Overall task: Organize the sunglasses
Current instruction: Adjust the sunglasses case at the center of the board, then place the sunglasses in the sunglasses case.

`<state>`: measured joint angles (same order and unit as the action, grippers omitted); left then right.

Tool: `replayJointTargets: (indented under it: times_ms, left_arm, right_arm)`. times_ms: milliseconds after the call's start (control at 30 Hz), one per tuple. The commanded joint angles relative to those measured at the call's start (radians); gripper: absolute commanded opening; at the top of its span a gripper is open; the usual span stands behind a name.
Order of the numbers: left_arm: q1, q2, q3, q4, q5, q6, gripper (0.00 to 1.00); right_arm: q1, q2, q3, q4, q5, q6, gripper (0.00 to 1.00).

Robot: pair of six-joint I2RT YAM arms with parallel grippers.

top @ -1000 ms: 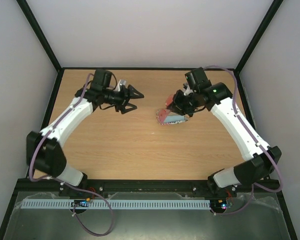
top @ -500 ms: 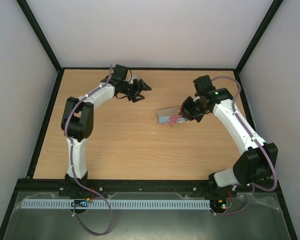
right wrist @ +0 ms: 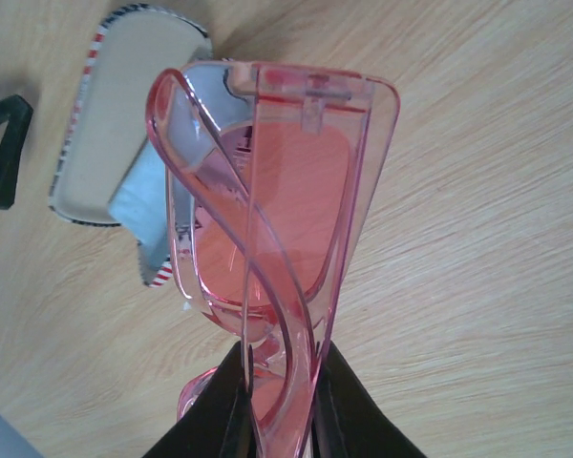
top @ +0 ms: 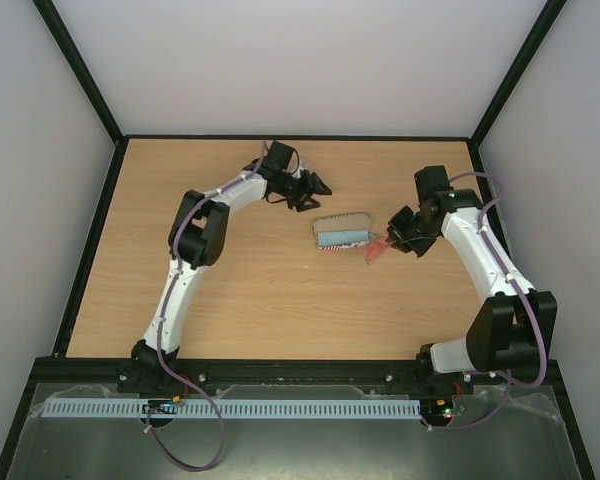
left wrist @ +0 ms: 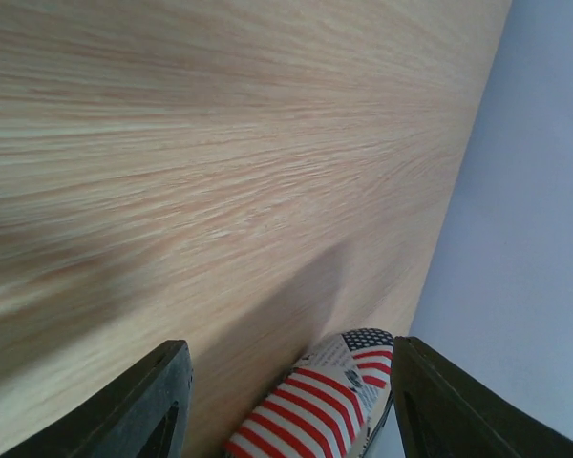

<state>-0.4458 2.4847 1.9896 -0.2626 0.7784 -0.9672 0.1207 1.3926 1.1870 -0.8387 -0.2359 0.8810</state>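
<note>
The sunglasses are folded, with a clear pink-red frame and reddish lenses. My right gripper is shut on them and holds them just right of the case; they also show in the top view as a small red shape at my right gripper. The flag-patterned case lies open mid-table with a light blue cloth inside. My left gripper is open, just left of and behind the case, whose striped end shows between its fingers.
The wooden table is fenced by black rails and white walls at the back and sides. A wall rises close behind the case in the left wrist view.
My right gripper has pulled the sunglasses out of the case and moved them right. My left arm has swung right along the back toward the case, still open.
</note>
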Motion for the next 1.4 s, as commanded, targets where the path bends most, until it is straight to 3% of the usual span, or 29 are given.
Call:
replayJointTargets:
  times_ms: [0, 167, 433, 800, 1033, 1367]
  left_arm:
    - [-0.034, 0.048, 0.069, -0.035, 0.045, 0.023, 0.59]
    - [-0.073, 0.026, 0.023, -0.097, 0.021, 0.08, 0.57]
    - [-0.085, -0.181, -0.288, -0.018, -0.017, 0.075, 0.57]
    - [-0.113, -0.37, -0.492, 0.051, -0.04, 0.042, 0.57]
    - [-0.134, -0.413, -0.508, 0.067, -0.04, 0.029, 0.57]
    - [-0.062, -0.522, -0.537, -0.026, -0.072, 0.079, 0.57]
  right_arm:
    - [-0.007, 0.009, -0.049, -0.02, 0.031, -0.025, 0.01]
    - [-0.026, 0.009, -0.072, -0.011, 0.022, -0.043, 0.01]
    - [-0.048, 0.02, -0.084, 0.003, 0.005, -0.073, 0.01]
    - [-0.049, 0.092, -0.048, 0.028, -0.005, -0.114, 0.01]
    - [-0.023, 0.213, 0.126, -0.013, -0.022, -0.183, 0.01]
    - [0.191, 0.493, 0.508, -0.253, 0.142, -0.293, 0.01]
